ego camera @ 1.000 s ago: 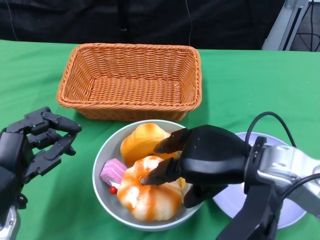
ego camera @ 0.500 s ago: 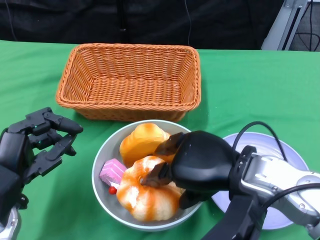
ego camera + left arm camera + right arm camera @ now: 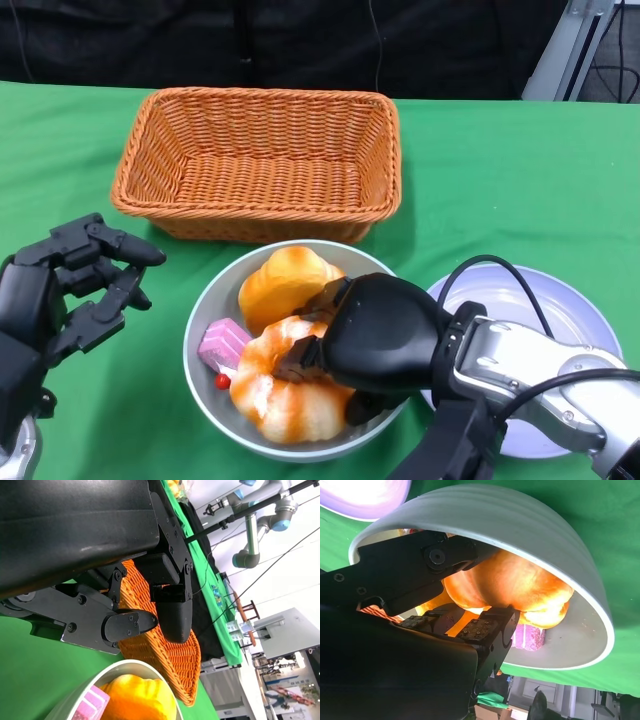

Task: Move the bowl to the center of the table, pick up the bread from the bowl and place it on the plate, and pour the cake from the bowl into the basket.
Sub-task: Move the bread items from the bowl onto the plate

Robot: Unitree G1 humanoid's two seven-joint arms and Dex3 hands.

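Head view: right hand (image 3: pixel 375 335) has pushed deeper into the bowl (image 3: pixel 205 315), now resting on the bread (image 3: pixel 285 390).

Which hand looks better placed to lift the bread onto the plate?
The right hand: its fingers already rest on the bread in the bowl, beside the plate. The left hand hangs closed, off to the side.

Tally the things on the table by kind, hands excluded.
Baskets: 1, the wicker basket
Bowls: 1, the grey bowl
Plates: 1, the plate
Bread: 2, the glazed bread and the yellow bread
Cake: 1, the pink cake
Small red piece beside the cake: 1, too small to identify
Total: 7
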